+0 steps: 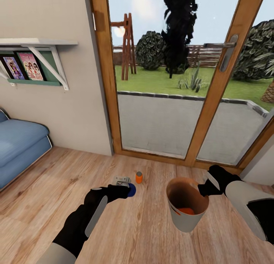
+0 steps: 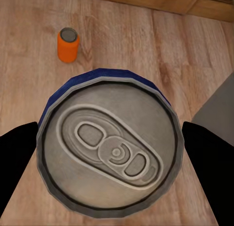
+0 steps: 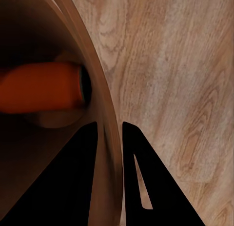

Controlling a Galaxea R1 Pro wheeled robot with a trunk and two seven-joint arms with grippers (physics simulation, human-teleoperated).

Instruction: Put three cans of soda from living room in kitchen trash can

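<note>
The left tool (image 2: 111,153) holds the dark blue can (image 2: 111,148) between its two fingers, above the plank floor (image 1: 133,226). Just right of and beyond it an orange can (image 1: 139,177) stands upright on the floor, near the glass doors (image 1: 171,104). The right tool (image 3: 109,138) is clamped narrow on the rim of the trash can (image 1: 188,222), one finger inside, one outside. A second orange can (image 3: 41,87) lies on its side inside the bin. A blue sofa (image 1: 19,146) sits far left
</note>
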